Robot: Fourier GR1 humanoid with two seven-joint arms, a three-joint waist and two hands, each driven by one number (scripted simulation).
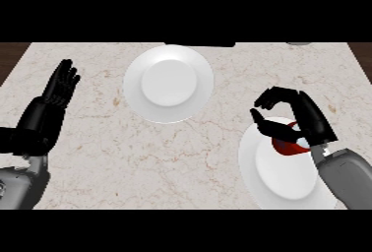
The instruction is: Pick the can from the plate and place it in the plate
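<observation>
The right hand's fingers (pixel 274 97) are bent into a hook with their tips turned down toward the thumb, which juts out to the view's left just below them. Tips and thumb stand apart, and pale counter and a bit of plate rim show through the gap, so nothing is pinched between them. Behind the fingers the right hand (pixel 306 117) slopes back toward the lower right, its back turned up, and joins the grey right forearm (pixel 347 178), which enters from the lower right corner. The can (pixel 285 146), red with a pale patch near the wrist, lies tucked beneath the thumb and the heel of this hand; only part of it shows, and whether the hand touches it cannot be told. The can sits on the upper part of the near plate (pixel 280 177), a white plate at the right of the marble counter (pixel 145 157). A second white plate (pixel 145 104) lies farther off, near the counter's far edge and left of the right hand, well apart from the can. The left hand (pixel 61 84) rests at the view's left edge, fingers straight, together and pointing away, above its dark wrist and grey left forearm (pixel 20 184).
</observation>
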